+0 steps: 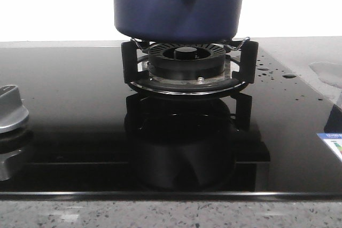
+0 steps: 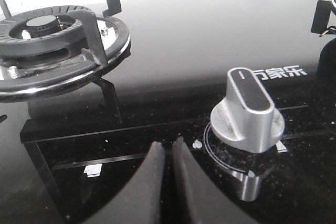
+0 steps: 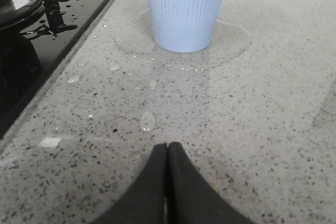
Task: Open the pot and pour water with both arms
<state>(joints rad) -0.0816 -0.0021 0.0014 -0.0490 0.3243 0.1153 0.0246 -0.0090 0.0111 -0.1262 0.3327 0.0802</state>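
Note:
The dark navy-blue pot [image 1: 179,5] stands on the burner's black supports in the front view; its top and any lid are cut off by the frame edge. A triangular handle mount with a dark rivet faces the camera. Neither arm shows in the front view. My left gripper [image 2: 168,144] hovers shut over the black glass hob, with nothing between its fingers, close beside a silver control knob [image 2: 248,110]. My right gripper [image 3: 167,146] is shut and empty over the speckled grey counter, in front of a pale blue ribbed cup [image 3: 185,9]. The pot is out of both wrist views.
A second, bare burner [image 2: 50,38] lies beyond the left gripper. The same silver knob [image 1: 10,113] sits at the front view's left edge. Water drops and a wet patch [image 3: 148,120] lie on the counter around the cup. The hob's edge [image 3: 68,56] runs beside the cup.

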